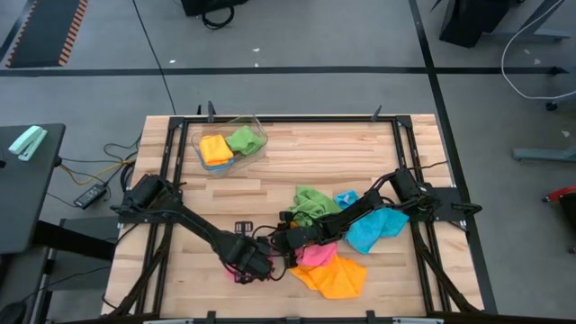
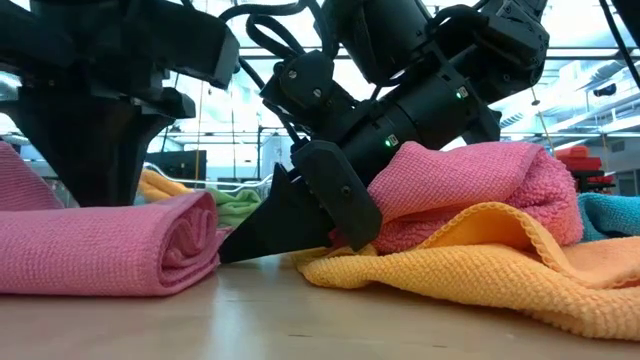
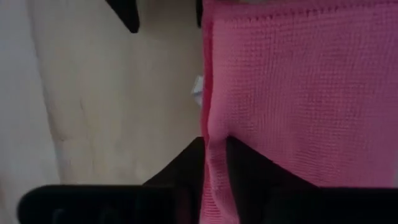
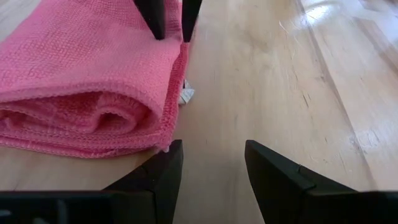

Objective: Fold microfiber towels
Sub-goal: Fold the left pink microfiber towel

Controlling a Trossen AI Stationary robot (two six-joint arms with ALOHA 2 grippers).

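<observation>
While the left gripper (image 3: 214, 165) is pinched on the edge of the folded pink towel (image 4: 81, 74), the right gripper (image 4: 211, 168) sits low on the table (image 4: 298, 93) just beside that towel's edge, its jaws parted and holding nothing; the main risk, as I judge it, lies in how close the two stand. In the high view both meet near the table's front, the left gripper (image 1: 255, 261) over the fold and the right gripper (image 1: 286, 241) right next to it; a careless sideways move could knock one into the other, or nudge the fold open.

The fold itself looks loose; the low view shows the pink towel (image 2: 110, 245) as a soft roll with rounded layers, not pressed flat; if the left gripper lifts or drags while pinching only that edge, the top layer may peel back and undo the fold.

Behind the right gripper lies the pile (image 1: 346, 238) of unfolded towels: green, blue, another pink, and an orange one (image 2: 470, 260) spilling forward beside the right fingers; the arm could snag that cloth as it moves and drag it onto the folded piece.

Three folded towels already sit in the bin (image 1: 230, 145) at the table's far side, well apart from all this.
</observation>
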